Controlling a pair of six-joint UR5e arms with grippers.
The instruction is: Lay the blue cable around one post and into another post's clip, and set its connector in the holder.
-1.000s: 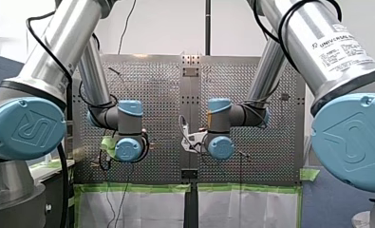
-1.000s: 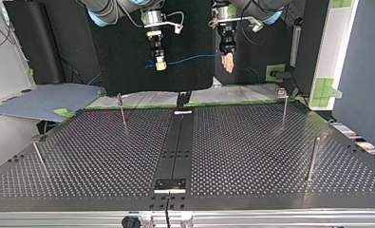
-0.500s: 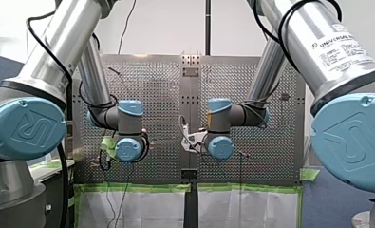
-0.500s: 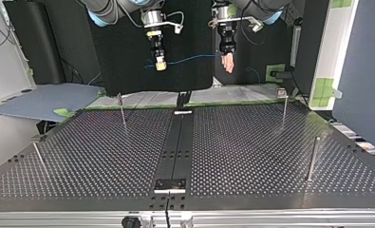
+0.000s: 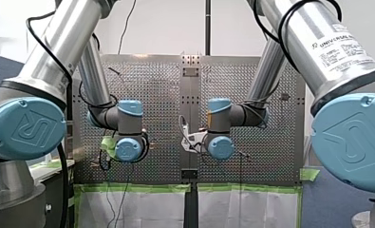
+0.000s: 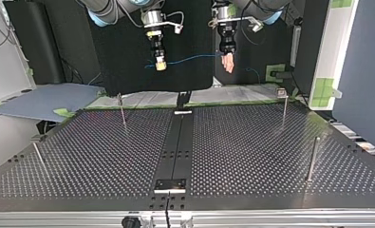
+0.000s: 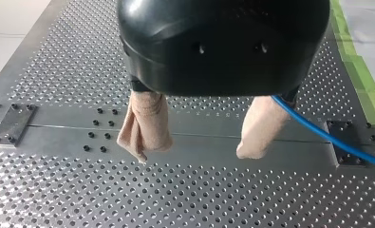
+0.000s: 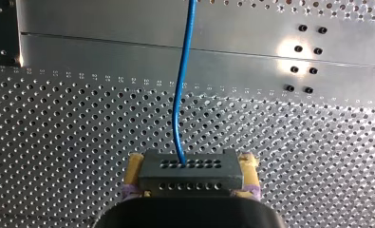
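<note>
Right tool gripping connector, blue cable beside left tool, posts below

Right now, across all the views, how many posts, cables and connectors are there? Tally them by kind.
Thin upright metal posts: 4
Thin blue cable: 1
Dark grey block connector: 1
Total: 6

No change shows in the front or top view across the last second. My left gripper, my right gripper with the connector, and the cable between them are exactly where they were.
</note>
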